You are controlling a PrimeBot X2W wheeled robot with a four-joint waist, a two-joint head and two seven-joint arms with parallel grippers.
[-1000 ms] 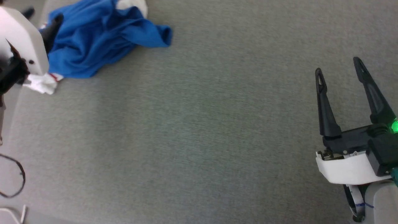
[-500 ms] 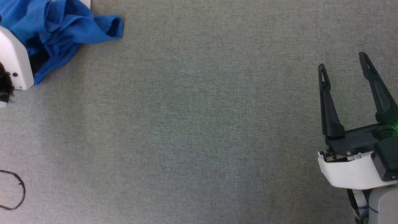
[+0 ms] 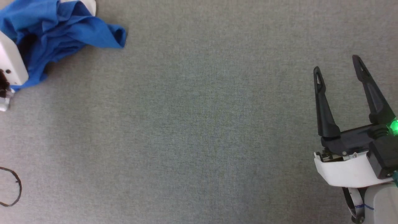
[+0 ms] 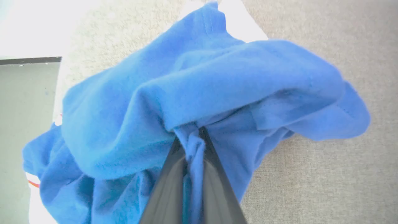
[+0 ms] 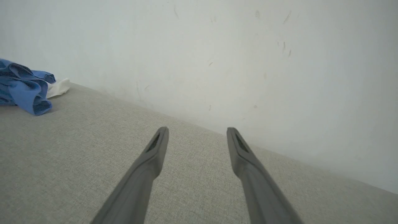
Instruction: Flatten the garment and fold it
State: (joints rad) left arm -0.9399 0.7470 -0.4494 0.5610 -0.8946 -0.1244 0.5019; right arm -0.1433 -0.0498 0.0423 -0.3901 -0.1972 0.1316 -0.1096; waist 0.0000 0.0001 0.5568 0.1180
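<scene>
Head view: shirt (image 3: 62,28) cut off by top and left edges; cable (image 3: 20,186) loop cut by left edge. Left wrist view: fingertips of left gripper (image 4: 191,138) buried in shirt folds; fingers blurred.

The left gripper (image 4: 193,137) has its 2 dark fingers pressed close together, with a fold of the garment (image 4: 217,77) pinched between them. Its white left wrist (image 3: 11,60) sits at the far left edge of the head view. The right gripper (image 3: 337,64) is low on the right with its 2 long fingers spread wide apart and pointing up, and a small green light (image 3: 395,126) glows on its black base above the white right wrist (image 3: 345,171).
</scene>
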